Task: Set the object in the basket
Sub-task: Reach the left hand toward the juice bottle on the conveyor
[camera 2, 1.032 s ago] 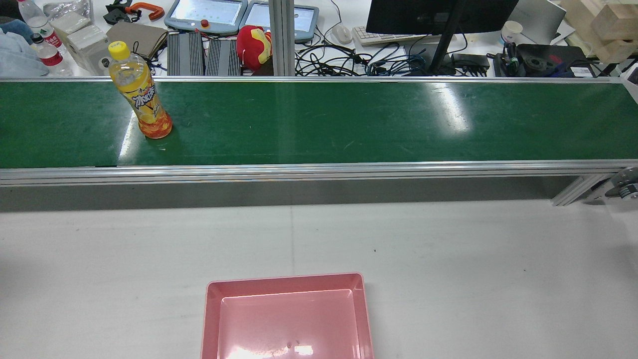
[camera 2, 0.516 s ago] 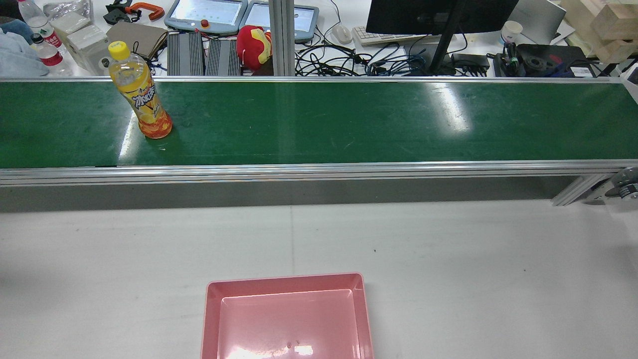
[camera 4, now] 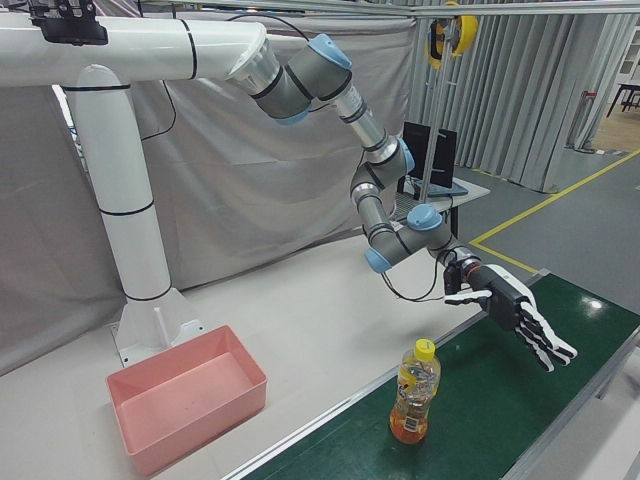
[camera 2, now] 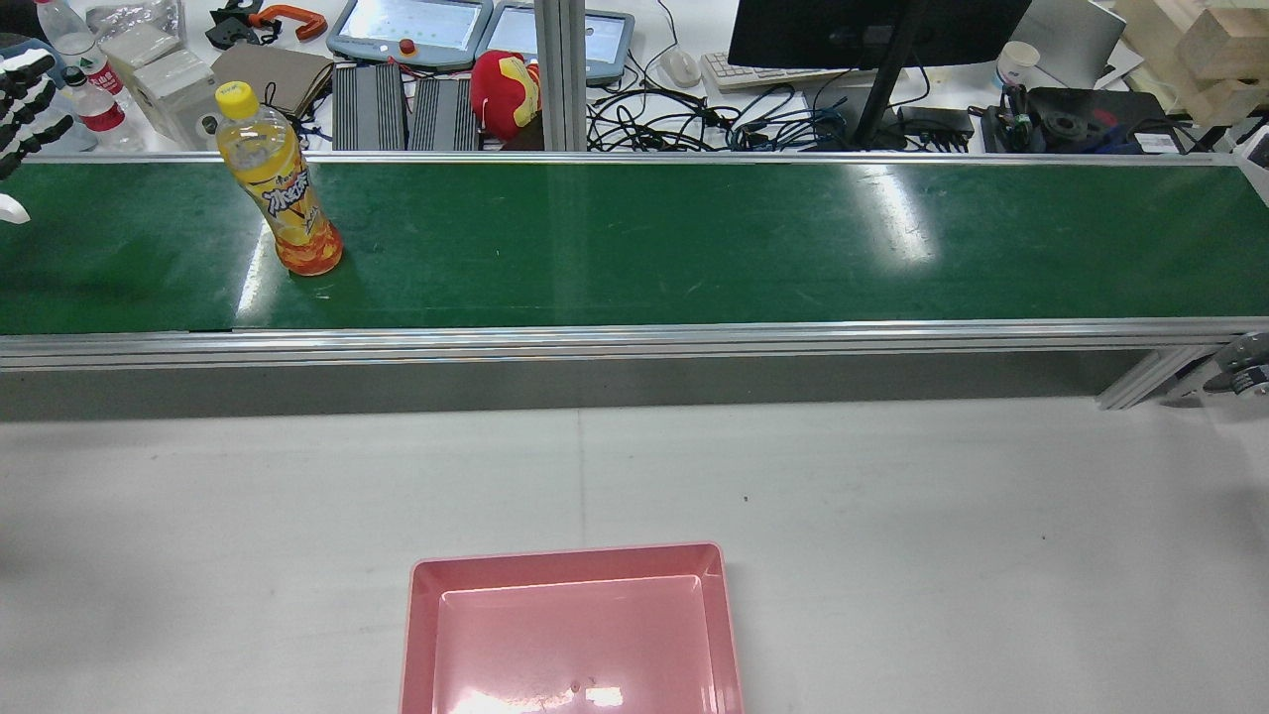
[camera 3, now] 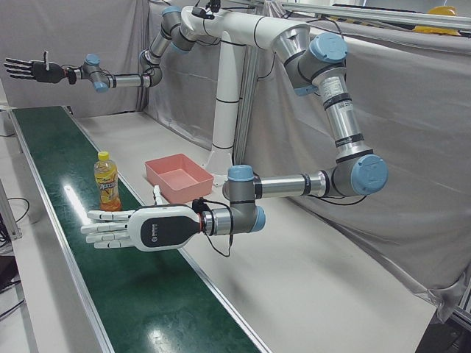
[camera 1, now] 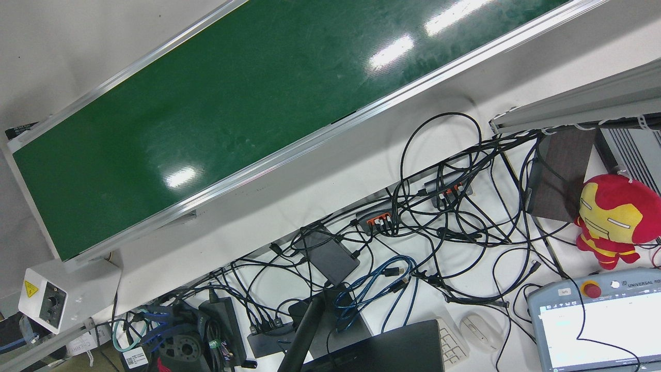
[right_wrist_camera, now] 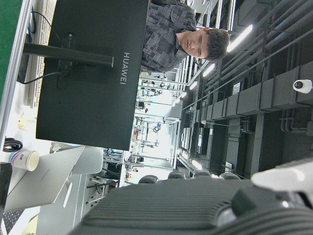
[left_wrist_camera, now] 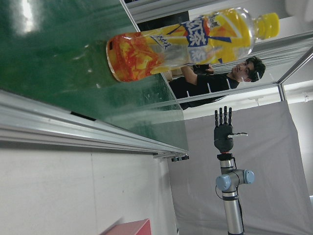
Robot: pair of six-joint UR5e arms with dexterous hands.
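Observation:
An orange drink bottle with a yellow cap stands upright on the green conveyor belt; it also shows in the left-front view, the right-front view and the left hand view. The pink basket sits empty on the white table, also seen in the left-front view and the right-front view. My left hand is open with fingers spread, over the belt beside the bottle and apart from it; its fingertips show at the rear view's left edge. My right hand is open and raised far along the belt.
Behind the belt lies a cluttered desk with cables, a monitor, teach pendants, a red plush toy and water bottles. An aluminium rail edges the belt on the table side.
My left hand's fingertips have come into the rear view at its left edge, toward the bottle. The bottle and the basket have not moved.

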